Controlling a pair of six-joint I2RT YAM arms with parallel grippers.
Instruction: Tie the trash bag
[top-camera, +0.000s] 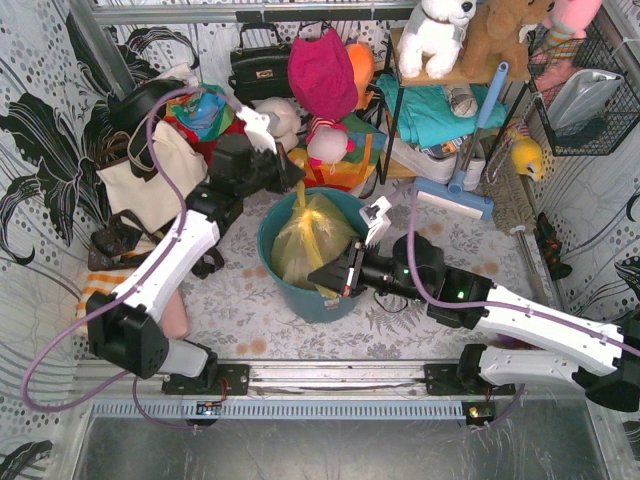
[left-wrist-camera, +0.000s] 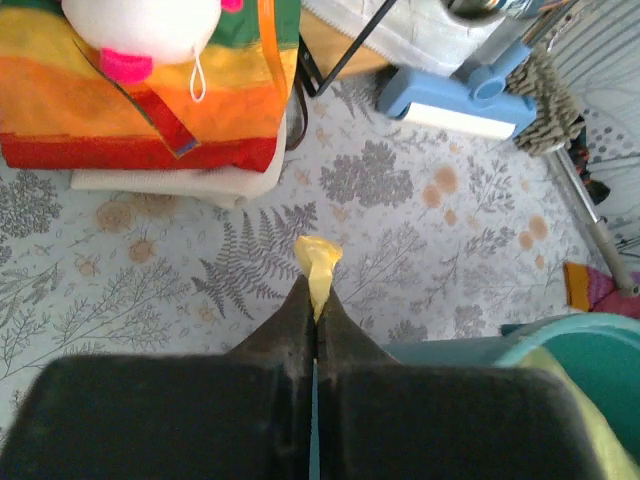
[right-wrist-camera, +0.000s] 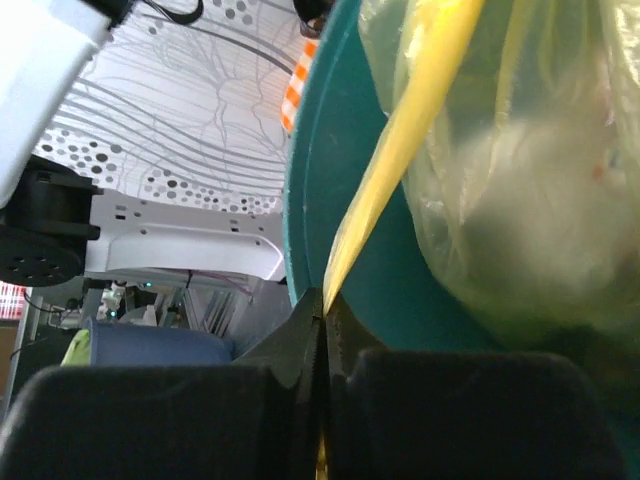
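Fingers (left-wrist-camera: 288, 325) of the left gripper (left-wrist-camera: 316, 305) are pressed together on a twisted yellow tail of the trash bag (top-camera: 312, 240), and its tip pokes out just past them. The right gripper (right-wrist-camera: 322, 315) likewise pinches a flat yellow strip of the bag between closed fingers (right-wrist-camera: 352, 340).

The bag sits inside the teal bin (top-camera: 285, 290), which stands near the middle of the table (top-camera: 450, 240). The left tail is drawn toward the far edge and the right strip toward the near edge.

With both ends gripped and held apart, the step in hand looks like the set-up for the knot. The next move likely calls for crossing the two ends over the bag's mouth and passing one under the other. The tension would have to be gentle, since the film looks thin and could tear or slip.

Only the top view shows the arms on opposite sides of the bin; it does not show either pinch clearly. The wrist views settle the grips. The right one alone shows the strip running taut up past the bin's rim, with white paper (right-wrist-camera: 520, 210) blurred behind the plastic.
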